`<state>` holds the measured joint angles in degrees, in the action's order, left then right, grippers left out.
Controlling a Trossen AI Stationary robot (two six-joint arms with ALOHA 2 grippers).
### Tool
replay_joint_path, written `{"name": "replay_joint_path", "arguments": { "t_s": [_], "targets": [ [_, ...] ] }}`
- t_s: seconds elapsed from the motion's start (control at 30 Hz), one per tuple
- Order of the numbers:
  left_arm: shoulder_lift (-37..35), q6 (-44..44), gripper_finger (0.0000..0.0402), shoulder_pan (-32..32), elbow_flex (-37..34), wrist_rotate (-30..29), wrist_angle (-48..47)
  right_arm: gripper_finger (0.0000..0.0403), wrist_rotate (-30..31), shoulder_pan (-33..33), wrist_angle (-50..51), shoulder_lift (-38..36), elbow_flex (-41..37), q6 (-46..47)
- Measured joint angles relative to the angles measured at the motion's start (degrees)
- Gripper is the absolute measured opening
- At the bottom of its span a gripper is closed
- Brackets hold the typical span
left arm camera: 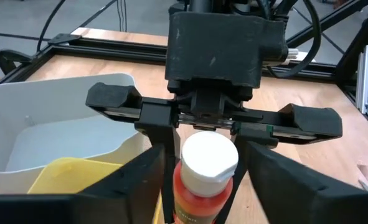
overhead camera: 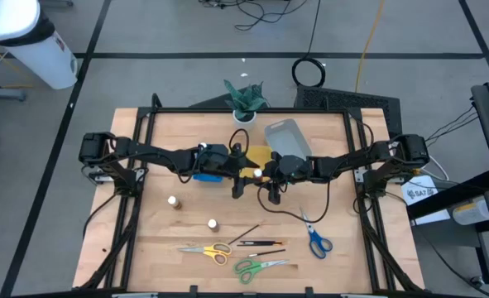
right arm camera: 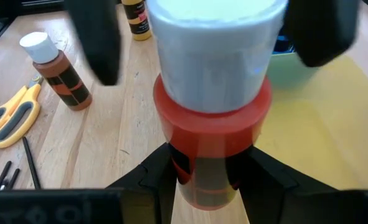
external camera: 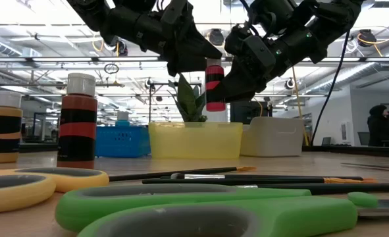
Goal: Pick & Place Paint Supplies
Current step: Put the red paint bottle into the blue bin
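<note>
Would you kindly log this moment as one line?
phase: handover | red bottle: airborne above yellow tray | right gripper: shut on bottle | left gripper: around bottle

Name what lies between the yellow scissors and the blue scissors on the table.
Thin dark brushes lie on the wood between the yellow scissors and the blue scissors, seen in the high view.

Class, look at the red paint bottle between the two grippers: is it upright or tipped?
Upright. The low view shows the red paint bottle vertical, clear of the table, with the right gripper clamped on its body.
</note>
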<state>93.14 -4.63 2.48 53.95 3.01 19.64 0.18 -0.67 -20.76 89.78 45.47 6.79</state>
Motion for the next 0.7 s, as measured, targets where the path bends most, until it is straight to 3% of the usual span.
{"name": "replay_joint_path", "arguments": {
  "t_s": [0.23,0.47,0.7],
  "targets": [
    [0.0,0.6,0.0123,0.0,0.0,-0.1,1.1,0.0134,0.0,0.0,-0.5,0.0,0.0,0.1],
    [-3.3,3.1,0.0122,0.1,0.0,-0.6,-0.6,0.0173,0.0,0.0,1.1,-1.9,0.1,0.0],
    [-11.4,6.0,0.0122,0.1,0.0,-10.7,-11.5,0.0203,-0.3,0.0,9.0,-7.8,0.0,0.5]
  ]
}}
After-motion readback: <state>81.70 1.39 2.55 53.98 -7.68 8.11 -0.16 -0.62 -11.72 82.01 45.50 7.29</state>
